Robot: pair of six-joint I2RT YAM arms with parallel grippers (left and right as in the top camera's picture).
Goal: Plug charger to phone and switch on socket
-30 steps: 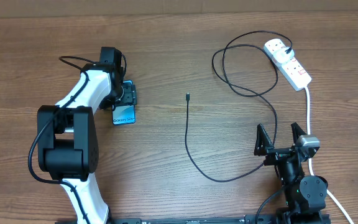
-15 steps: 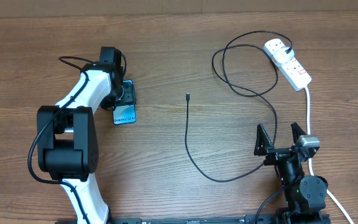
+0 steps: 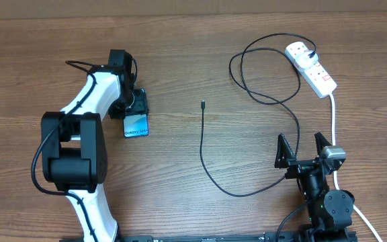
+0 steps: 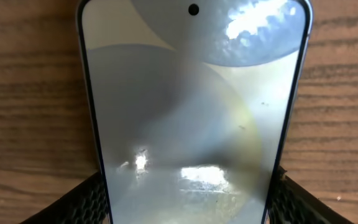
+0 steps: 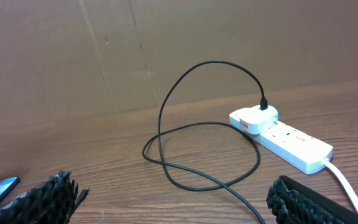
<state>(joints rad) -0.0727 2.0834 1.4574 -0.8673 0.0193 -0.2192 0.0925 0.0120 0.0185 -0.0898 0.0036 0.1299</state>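
Left pincer (image 3: 137,105) seemingly clenches the glossy slim phone (image 4: 194,124); right pincer (image 3: 301,145) gapes.

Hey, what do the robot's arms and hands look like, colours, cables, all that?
Left arm: white curved links, bulky black joint housings, a thin black cable looping alongside. Right arm: black, with a grey block at the wrist. Left hand and right hand both have black textured fingers.

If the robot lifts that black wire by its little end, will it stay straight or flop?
Probably flop: the charger lies in loose loops and curves. It looks thin, so it is likely light. Its far end sits in the socket, so it may tug there.
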